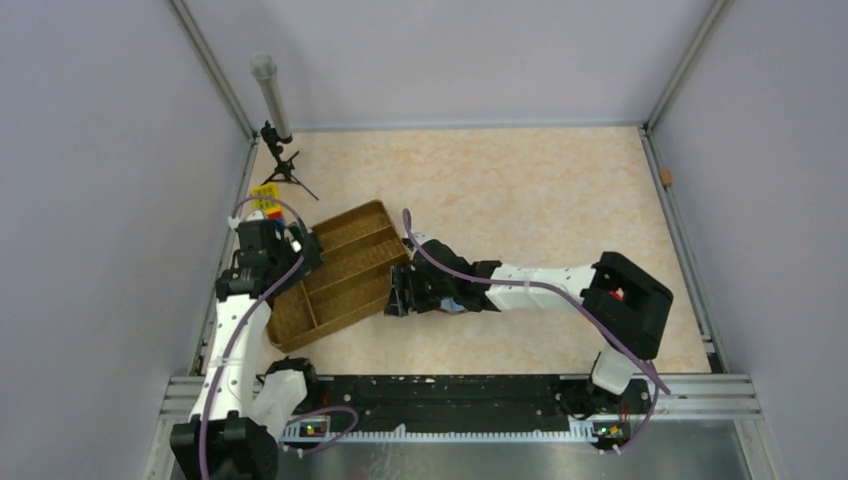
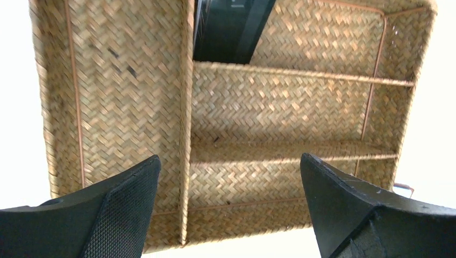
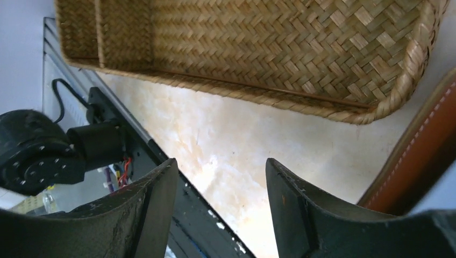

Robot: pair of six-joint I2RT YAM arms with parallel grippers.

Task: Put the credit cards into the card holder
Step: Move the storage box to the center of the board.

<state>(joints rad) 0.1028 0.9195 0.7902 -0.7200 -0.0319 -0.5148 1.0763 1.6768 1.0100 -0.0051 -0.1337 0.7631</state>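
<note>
**Ana:** Top external view first: how far along is this?

**Ben:** Early, I'd judge. Start on the left. The left gripper (image 1: 296, 246) hovers over the woven tray (image 1: 345, 262) with its jaws spread wide and nothing between them. Its wrist view shows bare compartments beneath the fingers and a dark, flat-sided object in another, with no card and no wallet.

**Ana:** And across the tray?

**Ben:** The right gripper (image 1: 398, 297) is low at the tray's other side, just outside the rim. Its jaws stand apart too, with only bare table (image 3: 226, 140) showing in the gap, so it grips nothing.

**Ana:** So where is the card holder?

**Ben:** The card holder (image 3: 425, 153) is just beyond the outer side of that gripper's right finger. It shows as a brown stitched edge, beside the jaws and not between them. From above the arm hides it.

**Ana:** And the credit cards?

**Ben:** Hard to say. A pale bluish-grey patch past the holder's edge may be the credit cards (image 3: 443, 196), but I can't tell whether it lies on, in or next to the holder.

**Ana:** What's the verdict?

**Ben:** No insertion is confirmed. A card has to be picked up and slid in, and the holder likely needs steadying by the other hand.
</note>
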